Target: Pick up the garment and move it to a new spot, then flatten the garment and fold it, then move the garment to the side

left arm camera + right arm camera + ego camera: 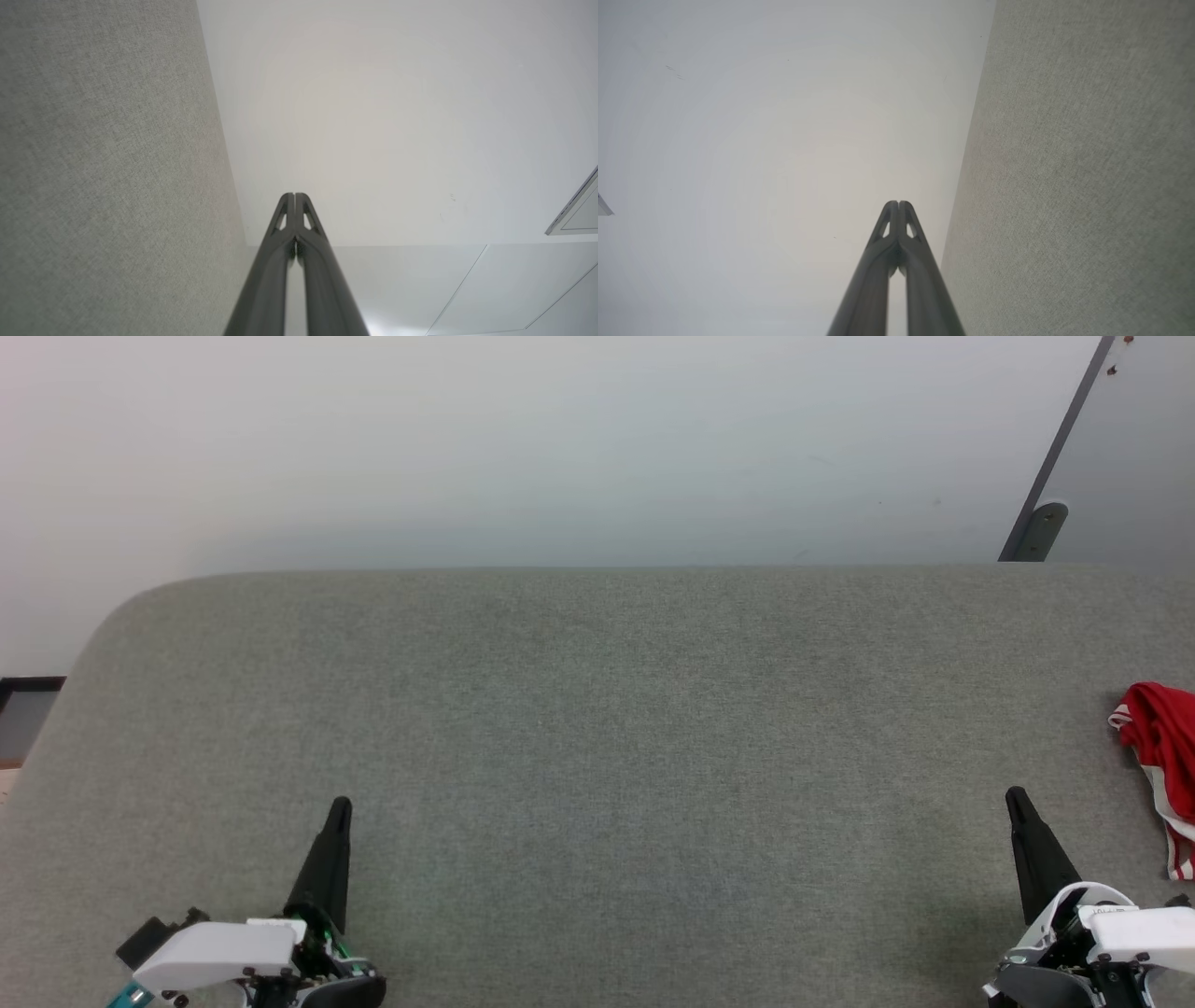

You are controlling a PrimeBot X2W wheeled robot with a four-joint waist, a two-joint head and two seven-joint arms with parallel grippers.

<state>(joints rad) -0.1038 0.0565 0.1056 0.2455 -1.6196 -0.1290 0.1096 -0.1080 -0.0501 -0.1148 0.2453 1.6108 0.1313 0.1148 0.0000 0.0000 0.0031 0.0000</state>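
Left tool: low at the left over the grey surface, pointing up the head view. Its two dark fingers are clenched tip to tip on nothing.
Surface: grey woven cloth with a rounded far-left corner and a pale wall behind it.
Right tool: low at the right, fingers likewise pressed together and gripping nothing.
Garment: red with red-white striped trim, lying bunched on the surface at the far right. It is near the right tool and to the right of it, not touching. The picture's edge cuts it off, so probably only part of it shows.
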